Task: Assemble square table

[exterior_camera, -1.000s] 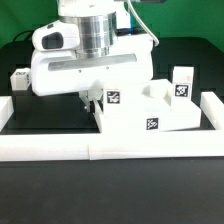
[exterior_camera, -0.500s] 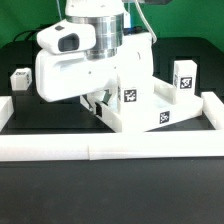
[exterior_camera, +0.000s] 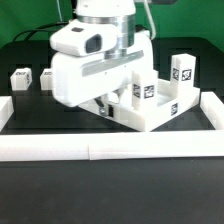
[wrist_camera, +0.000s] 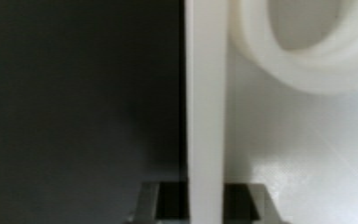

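1. The first leg (exterior_camera: 22, 78) stands loose, well off my pincer toward the exterior view's left.
2. My pincer (exterior_camera: 102, 103) is pressed together on a thin white edge of the square table slab (exterior_camera: 146, 118), right beneath me.
3. The second leg (exterior_camera: 182, 70) stands loose beyond the slab, so I judge assembly barely begun.
4. Since the earlier frame, the slab and I have swung toward the exterior view's right.

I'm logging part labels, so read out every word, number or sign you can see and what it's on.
No words, brands or numbers are readable in either view.
Only black-and-white marker tags, patterns rather than text: on the square table slab, on the leg at the exterior view's right, on the leg at its left.
Too small to decode.
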{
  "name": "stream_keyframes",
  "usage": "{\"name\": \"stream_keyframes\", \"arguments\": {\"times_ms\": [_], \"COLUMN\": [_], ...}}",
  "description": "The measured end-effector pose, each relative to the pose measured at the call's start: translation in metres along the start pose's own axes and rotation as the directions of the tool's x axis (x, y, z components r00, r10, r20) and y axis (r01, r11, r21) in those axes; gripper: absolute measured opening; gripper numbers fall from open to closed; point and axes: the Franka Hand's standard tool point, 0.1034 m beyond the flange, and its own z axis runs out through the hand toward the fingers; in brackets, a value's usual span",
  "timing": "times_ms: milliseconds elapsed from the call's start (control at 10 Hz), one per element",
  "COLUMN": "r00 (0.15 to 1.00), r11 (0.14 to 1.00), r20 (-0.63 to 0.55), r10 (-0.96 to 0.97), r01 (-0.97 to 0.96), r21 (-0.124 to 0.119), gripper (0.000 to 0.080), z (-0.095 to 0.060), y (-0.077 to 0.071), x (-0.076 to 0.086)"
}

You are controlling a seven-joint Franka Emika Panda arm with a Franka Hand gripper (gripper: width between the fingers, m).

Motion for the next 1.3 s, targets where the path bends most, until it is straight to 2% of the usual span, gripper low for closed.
{"name": "stream_keyframes", "arguments": {"times_ms": [100,400,700,1000,1100,1300], "r00": [0.998,0.964,0.917,0.850,0.814,0.770], "r11": [0.998,0.964,0.918,0.850,0.814,0.770], "r20": [0.001,0.020,0.035,0.035,0.036,0.044], "r10": [-0.055,-0.266,-0.397,-0.525,-0.579,-0.637], "r01": [0.055,0.266,0.397,0.526,0.580,0.638], "r21": [-0.004,-0.010,-0.011,-0.012,-0.014,-0.011], "gripper": [0.0051,0.0051,0.0051,0.0052,0.0052,0.0052], "z": [-0.001,0.000,0.000,0.000,-0.001,-0.001], "y": [-0.006,0.000,0.002,-0.019,-0.021,-0.018], "x": [0.009,0.002,0.001,0.036,0.041,0.038]}}
